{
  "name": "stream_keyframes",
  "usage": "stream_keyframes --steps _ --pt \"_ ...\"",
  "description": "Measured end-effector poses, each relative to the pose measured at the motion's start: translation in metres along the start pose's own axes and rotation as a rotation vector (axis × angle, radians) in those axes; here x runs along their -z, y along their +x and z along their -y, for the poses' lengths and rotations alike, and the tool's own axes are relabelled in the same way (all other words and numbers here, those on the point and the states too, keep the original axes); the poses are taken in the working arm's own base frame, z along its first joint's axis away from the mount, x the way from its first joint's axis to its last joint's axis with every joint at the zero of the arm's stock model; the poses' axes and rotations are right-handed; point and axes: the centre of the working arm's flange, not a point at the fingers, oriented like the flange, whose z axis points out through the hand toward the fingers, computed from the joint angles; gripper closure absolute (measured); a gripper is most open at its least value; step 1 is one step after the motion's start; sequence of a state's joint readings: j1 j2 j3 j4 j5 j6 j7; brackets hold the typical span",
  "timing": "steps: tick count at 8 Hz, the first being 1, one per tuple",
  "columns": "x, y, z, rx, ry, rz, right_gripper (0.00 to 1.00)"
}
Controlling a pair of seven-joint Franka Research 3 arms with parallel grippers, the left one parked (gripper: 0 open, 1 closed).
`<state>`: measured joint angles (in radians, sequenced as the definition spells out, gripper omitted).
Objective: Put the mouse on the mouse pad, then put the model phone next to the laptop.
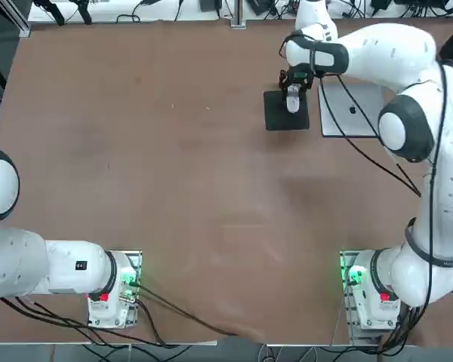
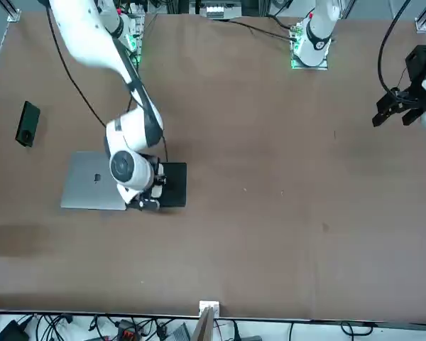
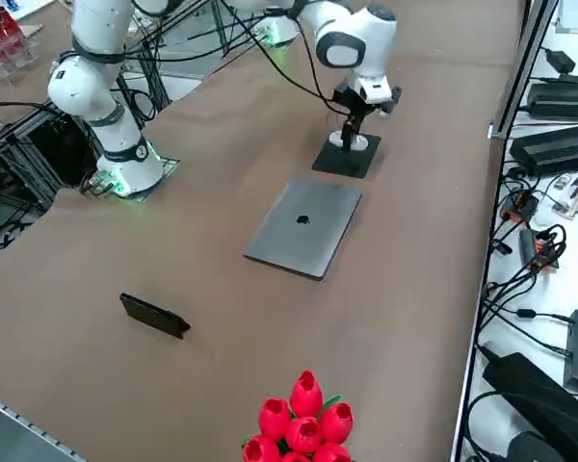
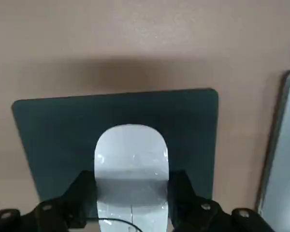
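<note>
Overhead: looks straight down on table [image 1: 189, 173]
Front: faces robot from across
Right side: peers diagonally down
Wrist: closest, above pad [image 4: 121, 111]
Shared, front and side: laptop [image 2: 94, 182], phone [image 3: 154, 315]

You've got a dark apple logo [image 3: 303, 219] at the centre of the silver-grey laptop's lid [image 3: 305, 227], visible in the top, front and right side views. No words or numbers you can read anywhere.
</note>
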<state>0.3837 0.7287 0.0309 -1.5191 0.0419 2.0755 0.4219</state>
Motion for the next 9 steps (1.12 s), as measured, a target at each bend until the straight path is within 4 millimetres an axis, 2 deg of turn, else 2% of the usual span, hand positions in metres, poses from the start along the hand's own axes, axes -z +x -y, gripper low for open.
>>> stream_keyframes --steps 2,6,9 --pt "-0.007 0.004 0.003 0.013 -0.003 0.000 0.21" --pt "-0.007 0.004 0.008 0.030 0.003 -0.014 0.21" --pt "-0.021 0.007 0.013 0.042 0.015 -0.041 0.21"
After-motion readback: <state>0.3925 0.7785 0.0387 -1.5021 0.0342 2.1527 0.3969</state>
